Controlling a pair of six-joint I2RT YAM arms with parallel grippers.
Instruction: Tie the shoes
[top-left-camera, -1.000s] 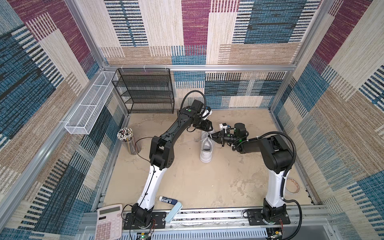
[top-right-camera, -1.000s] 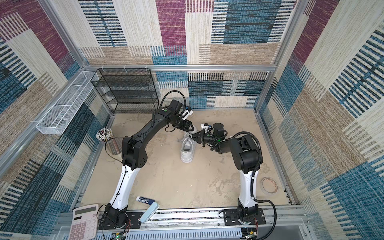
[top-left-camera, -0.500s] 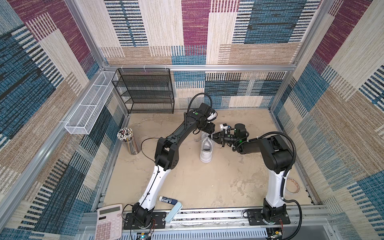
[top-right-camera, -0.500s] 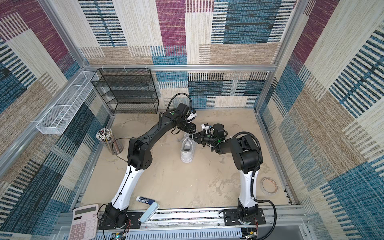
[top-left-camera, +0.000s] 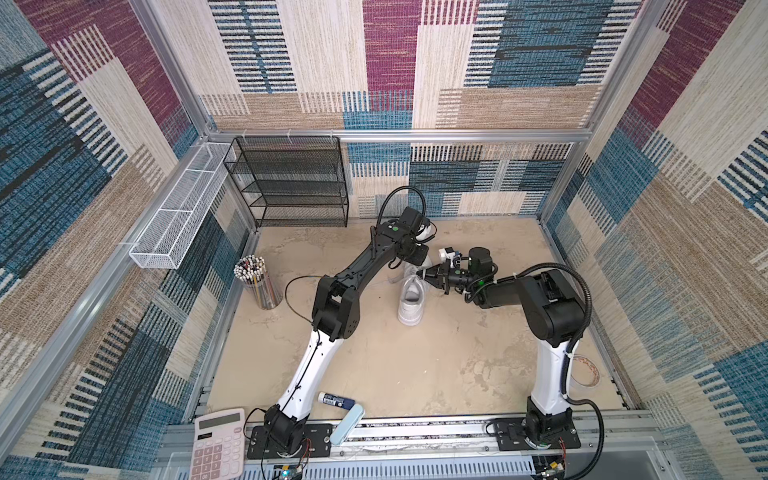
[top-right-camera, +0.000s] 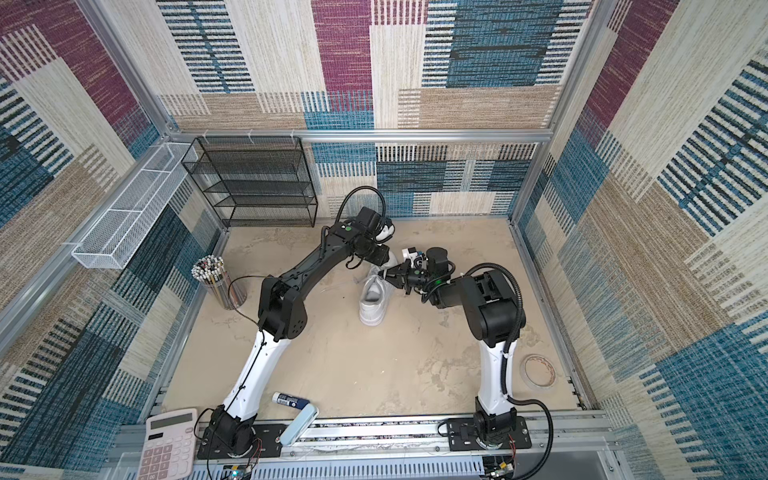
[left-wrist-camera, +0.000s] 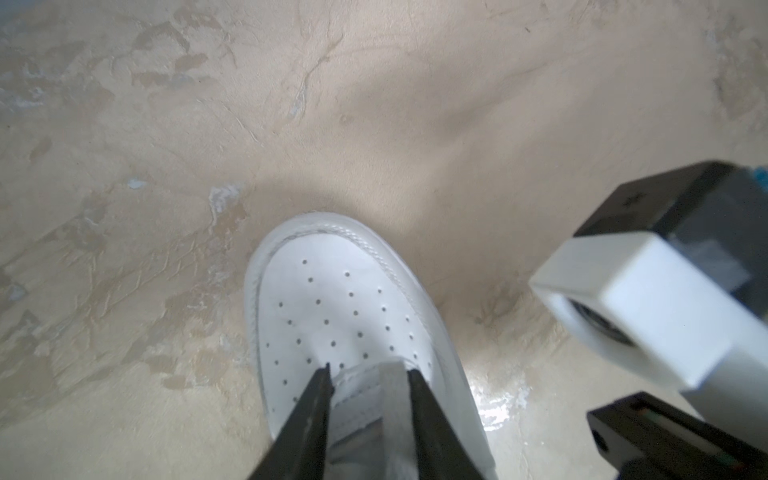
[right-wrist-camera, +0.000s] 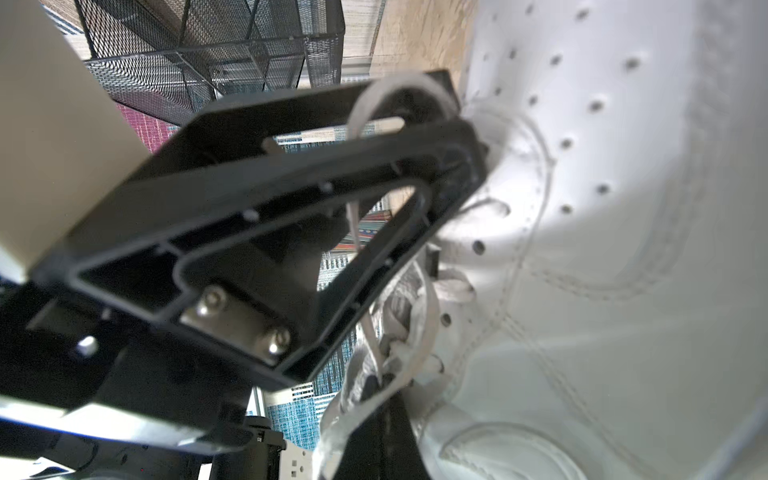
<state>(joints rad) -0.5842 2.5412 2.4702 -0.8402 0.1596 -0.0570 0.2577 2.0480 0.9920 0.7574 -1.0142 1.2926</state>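
Two hands at a white sneaker (top-left-camera: 410, 305) on the counter (top-left-camera: 415, 374): left hand (left-wrist-camera: 369, 370) narrowly apart around a lace (left-wrist-camera: 392, 399), right hand (top-left-camera: 421, 274) pressed together (grip unclear).

The left pincer (left-wrist-camera: 368, 372) has swung over the sneaker (left-wrist-camera: 332, 299), its jaws narrowed around a white lace (left-wrist-camera: 392, 399).

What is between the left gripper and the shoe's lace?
Nothing visible. In the left wrist view the left gripper hangs right over the white shoe, and a lace lies between its fingers. The right gripper is at the shoe's side, not in between.
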